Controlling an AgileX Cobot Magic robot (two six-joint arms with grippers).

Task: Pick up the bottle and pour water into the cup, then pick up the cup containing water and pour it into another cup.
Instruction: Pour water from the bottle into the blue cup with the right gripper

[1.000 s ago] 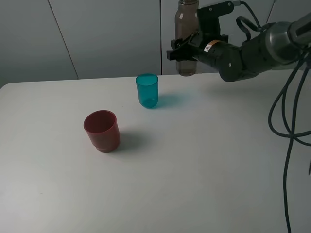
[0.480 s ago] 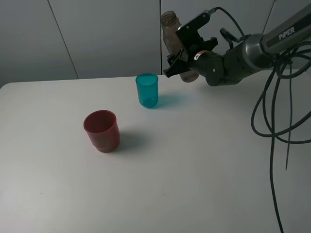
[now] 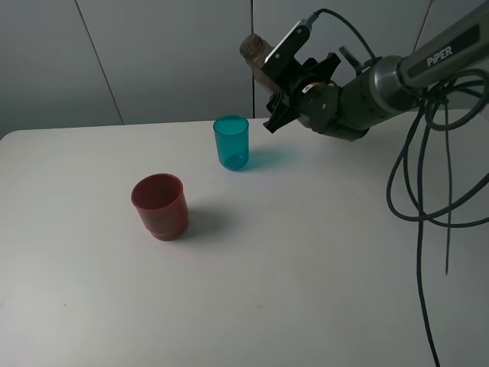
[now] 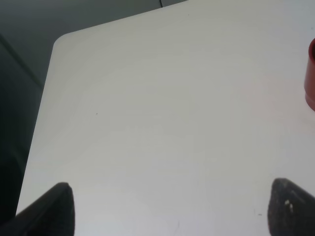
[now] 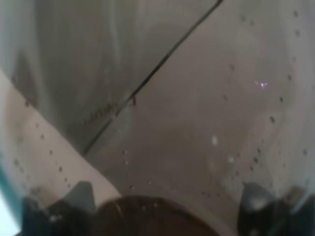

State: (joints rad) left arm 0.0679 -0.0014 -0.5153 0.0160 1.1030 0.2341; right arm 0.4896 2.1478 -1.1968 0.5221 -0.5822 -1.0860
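The smoky grey-brown bottle (image 3: 258,60) is tilted in the air at the back of the table, its open neck pointing up and left, above and to the right of the cup. My right gripper (image 3: 281,90) is shut on its body. The bottle (image 5: 162,108) fills the right wrist view, with droplets on its inner wall and the fingertips (image 5: 81,195) at its sides. The teal cup (image 3: 231,142) stands upright on the table. The dark red cup (image 3: 160,206) stands nearer the front left, and its edge (image 4: 311,73) shows in the left wrist view. My left gripper (image 4: 170,209) is open over bare table.
The white table (image 3: 306,252) runs across the whole exterior view, with a grey panelled wall behind it. Black cables (image 3: 420,191) hang from the right arm over the table's right side. The left wrist view shows the table's rounded corner (image 4: 61,42).
The right arm has rolled and shifted left, tipping the bottle from upright to a leftward tilt, with its neck now nearer the teal cup. Both cups have stayed put.
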